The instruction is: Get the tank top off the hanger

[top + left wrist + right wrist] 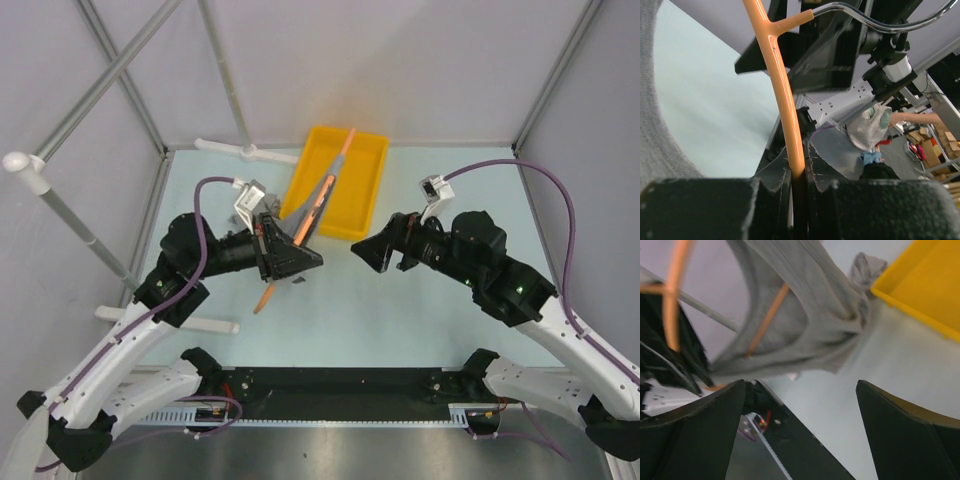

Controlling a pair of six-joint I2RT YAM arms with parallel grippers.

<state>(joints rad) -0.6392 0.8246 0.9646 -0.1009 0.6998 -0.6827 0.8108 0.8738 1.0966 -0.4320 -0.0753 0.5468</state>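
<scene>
Your left gripper [292, 258] is pinched narrow on the thin orange plastic hanger [312, 212]. In the left wrist view the fingers [775, 185] close on one of its curved arms [784, 95], which rises out of the grip and branches near the top into the small silver metal hook [875, 20]. A curve of knitted grey cloth [655, 125] shows to one side of that hand.

The heather-grey soft sleeveless tank top [805, 325] is on the hanger [767, 320], draped over the orange arm. It hangs ahead of your right gripper [801, 386], off the table. From overhead the hanger and tank top [322, 192] appear edge-on, running from the left gripper out over the near corner of the yellow plastic tray [368, 195].

Your right gripper [365, 250] is spread wide with nothing between its jaws. It points toward the left gripper and is near it but apart. The yellow tray [920, 285] lies beyond it to one side, on the pale green table [400, 320].
</scene>
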